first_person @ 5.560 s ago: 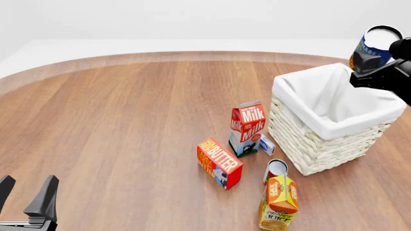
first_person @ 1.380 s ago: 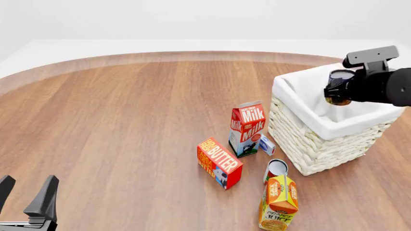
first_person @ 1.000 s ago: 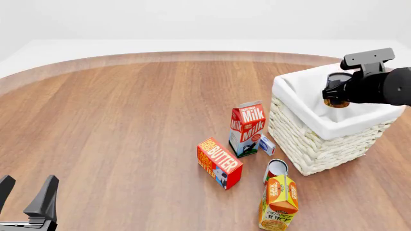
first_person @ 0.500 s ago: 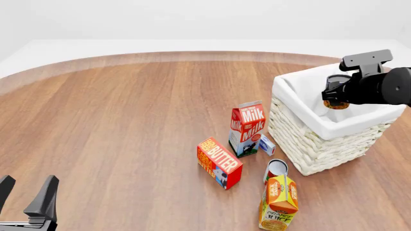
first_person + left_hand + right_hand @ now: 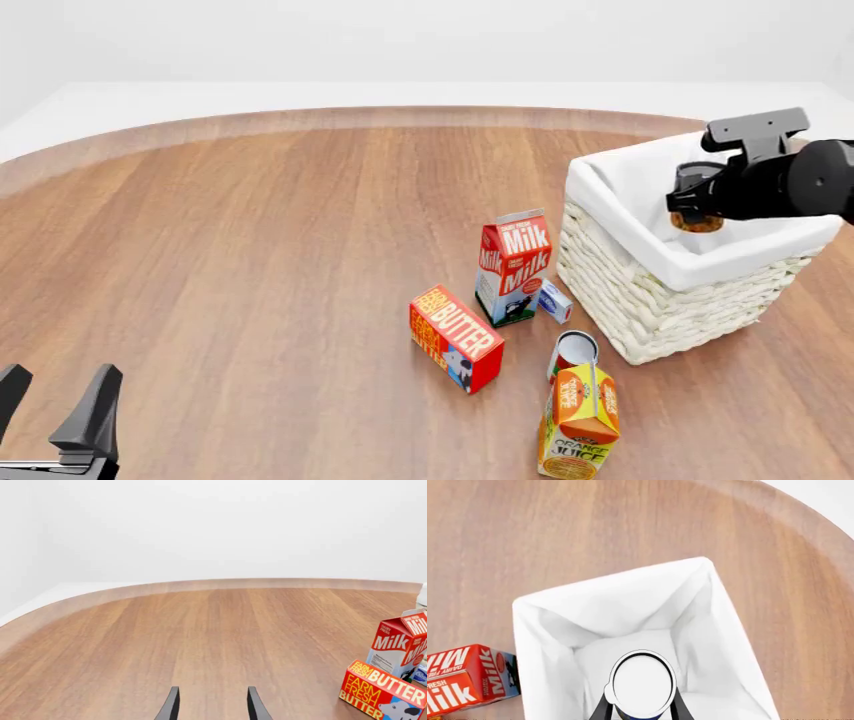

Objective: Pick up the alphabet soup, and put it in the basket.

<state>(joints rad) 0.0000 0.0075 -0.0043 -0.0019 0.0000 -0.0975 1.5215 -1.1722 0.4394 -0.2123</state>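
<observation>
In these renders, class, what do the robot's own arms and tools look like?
Both are plain black, with no markings or cables visible. The left tool ends in two slim, tapering wedge fingers. The right arm is a rounded black body topped by a flat rectangular bracket.

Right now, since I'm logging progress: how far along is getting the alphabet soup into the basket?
Pickup looks done: the right gripper holds the alphabet soup, jaws on its sides, directly over the basket opening. In hand: lowering it in. Left: release and withdraw. The left gripper idles open, away from the basket.

milk carton [image 5: 514, 266]; butter box [image 5: 457, 338], orange juice carton [image 5: 579, 422], wooden table [image 5: 240, 260]
</observation>
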